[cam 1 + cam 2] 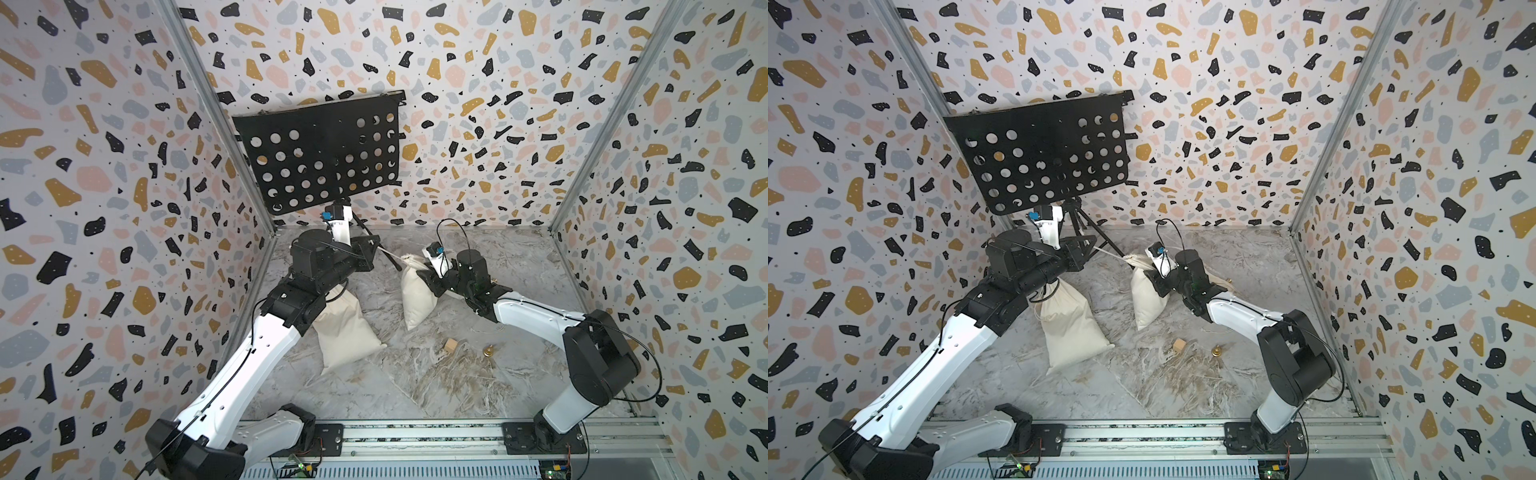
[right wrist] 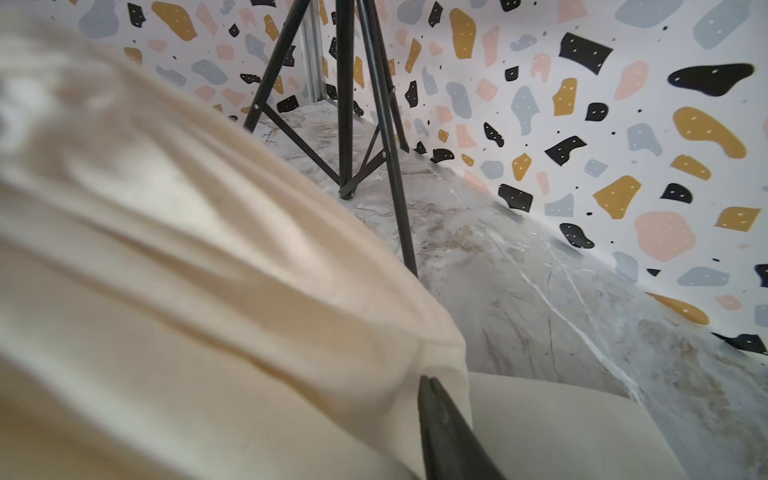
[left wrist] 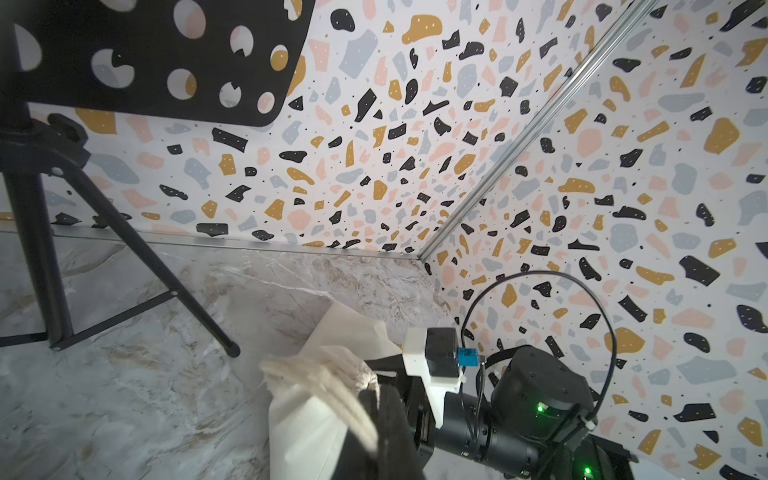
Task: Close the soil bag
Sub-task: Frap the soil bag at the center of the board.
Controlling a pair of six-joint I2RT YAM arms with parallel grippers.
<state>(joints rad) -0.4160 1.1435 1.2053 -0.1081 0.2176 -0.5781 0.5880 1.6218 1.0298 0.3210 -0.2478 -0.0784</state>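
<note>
We are looking down on the marble desk [image 1: 415, 374] with 12 o'clock at the back wall.

- A black perforated music stand [image 1: 320, 153] is standing at 11 o'clock, with its legs on the desk.
- A second cream bag [image 1: 345, 332] is lying at 8 o'clock, partly under the left arm.
- The soil bag [image 1: 415, 295], cream cloth, is sitting just past centre toward 12 o'clock in both top views [image 1: 1148, 299]. Its gathered neck is pointing to 12 o'clock and its bottom corner to 6.
- The right claw [image 1: 428, 277] is coming in from 3 o'clock and pressing against the bag just below the neck. In the right wrist view, cloth is filling most of the frame and one dark fingertip [image 2: 440, 424] is lying on it. We cannot tell whether this claw is gripping or parted.
- The left claw [image 1: 376, 249] is hanging at 10 o'clock of the neck, apart from the bag, clamped closed on the drawstring [image 1: 390, 254].
- The drawstring is running taut from that claw to the puckered mouth. It is blurred in the left wrist view [image 3: 332, 390].
- A small wooden cube [image 1: 451, 345] is resting at 5 o'clock of the soil bag, well apart from it.
- A tiny brass piece [image 1: 489, 352] is standing at 3 o'clock of the cube. We cannot tell what it is.
</note>
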